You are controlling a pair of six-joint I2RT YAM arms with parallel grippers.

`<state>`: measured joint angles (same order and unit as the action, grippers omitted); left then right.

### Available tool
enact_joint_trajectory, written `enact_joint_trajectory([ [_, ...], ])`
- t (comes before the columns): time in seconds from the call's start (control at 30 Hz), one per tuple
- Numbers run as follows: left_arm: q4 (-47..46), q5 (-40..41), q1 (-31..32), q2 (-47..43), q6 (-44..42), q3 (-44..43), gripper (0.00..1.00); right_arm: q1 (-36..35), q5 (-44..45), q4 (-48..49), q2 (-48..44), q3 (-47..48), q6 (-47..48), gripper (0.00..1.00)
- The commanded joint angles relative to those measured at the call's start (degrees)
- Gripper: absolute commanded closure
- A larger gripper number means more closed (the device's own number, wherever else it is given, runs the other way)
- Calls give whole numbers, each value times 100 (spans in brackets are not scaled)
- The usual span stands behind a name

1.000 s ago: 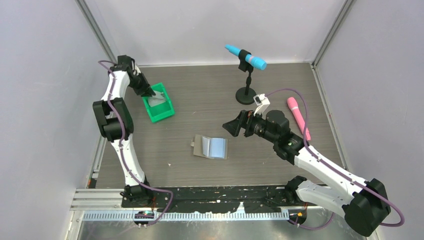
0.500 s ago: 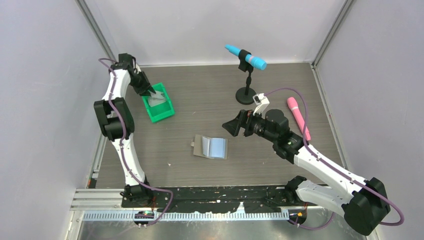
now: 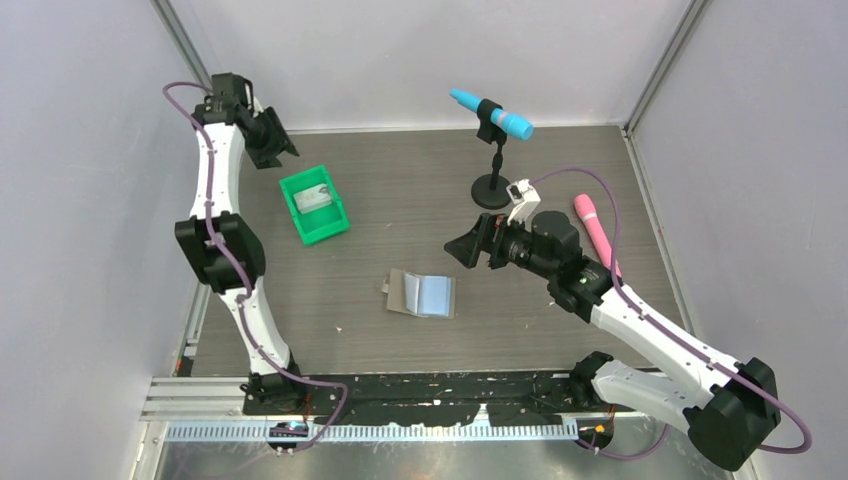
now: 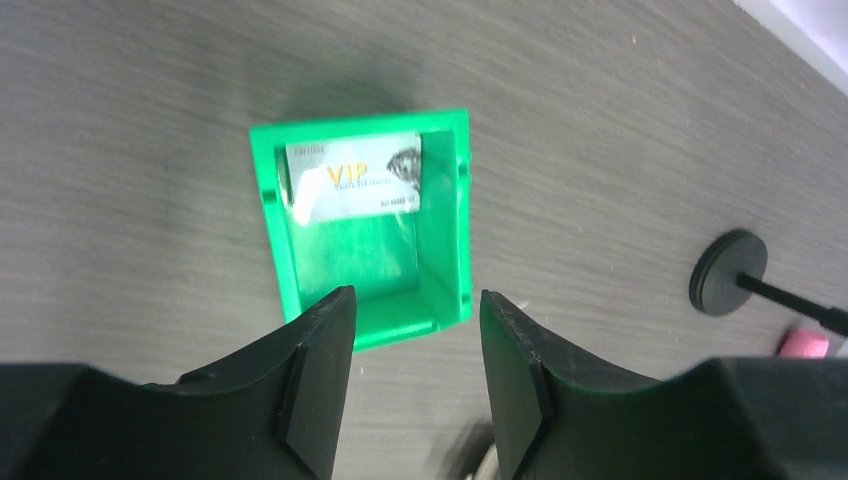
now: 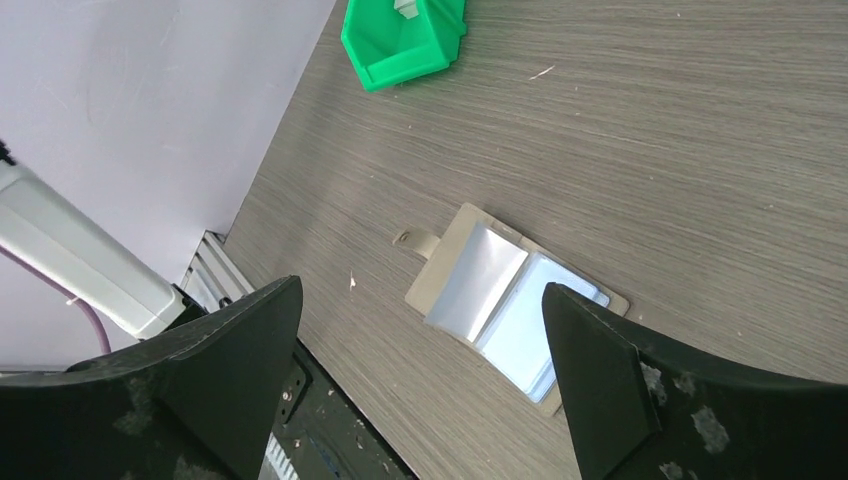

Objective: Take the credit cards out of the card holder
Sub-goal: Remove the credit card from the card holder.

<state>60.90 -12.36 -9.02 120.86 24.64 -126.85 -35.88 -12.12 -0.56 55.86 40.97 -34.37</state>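
Note:
The card holder [image 3: 422,293] lies unfolded on the table's middle, grey outside with pale blue pockets, its tab to the left; whether cards sit in the pockets I cannot tell. It also shows in the right wrist view, the card holder [image 5: 510,305] below my right gripper [image 5: 420,290], which hangs wide open and empty. From above, the right gripper [image 3: 458,250] is up and to the holder's right. One whitish credit card [image 4: 355,178] marked VIP lies in the green bin [image 4: 270,230]. My left gripper [image 4: 415,300] is open and empty, raised above the bin; from above, the left gripper [image 3: 280,150] is behind the bin [image 3: 335,222].
A blue microphone [image 3: 492,115] on a black stand with a round base [image 3: 491,190] stands at the back middle. A pink microphone [image 3: 597,235] lies by the right arm. Enclosure walls close in on three sides; a metal rail runs along the near edge.
The left gripper opened, left the card in the green bin, and rose back toward the far left corner. The right arm barely shifted.

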Motion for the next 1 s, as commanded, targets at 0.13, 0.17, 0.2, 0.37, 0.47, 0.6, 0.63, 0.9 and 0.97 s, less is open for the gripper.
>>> enact_joint_trajectory([
  [0.13,-8,9,817,-1727,-228,1922,49,14,-105,-312,-126,228,-246,3],
  [0.17,-123,-35,1027,-1958,-258,2234,49,12,-71,-372,-135,197,-233,4],
  [0.2,-247,-83,1203,-2169,-279,2557,48,11,-58,-396,-167,140,-192,4],
  [0.37,-768,-167,1991,-3132,-248,3871,45,11,61,-559,-259,-138,24,5],
  [0.47,-1075,-172,2470,-3516,-196,4500,43,13,73,-608,-318,-267,136,5],
  [0.6,-1578,-251,3002,-3844,85,5394,42,11,94,-581,-340,-472,194,6],
  [0.63,-1793,-357,3074,-3897,175,5589,42,11,80,-579,-328,-528,205,7],
  [0.9,-2711,-528,4245,-4189,526,6279,48,11,-68,-438,-223,-848,176,16],
  [0.97,-3165,-741,4399,-4165,775,6483,53,11,-138,-324,-183,-921,120,18],
])
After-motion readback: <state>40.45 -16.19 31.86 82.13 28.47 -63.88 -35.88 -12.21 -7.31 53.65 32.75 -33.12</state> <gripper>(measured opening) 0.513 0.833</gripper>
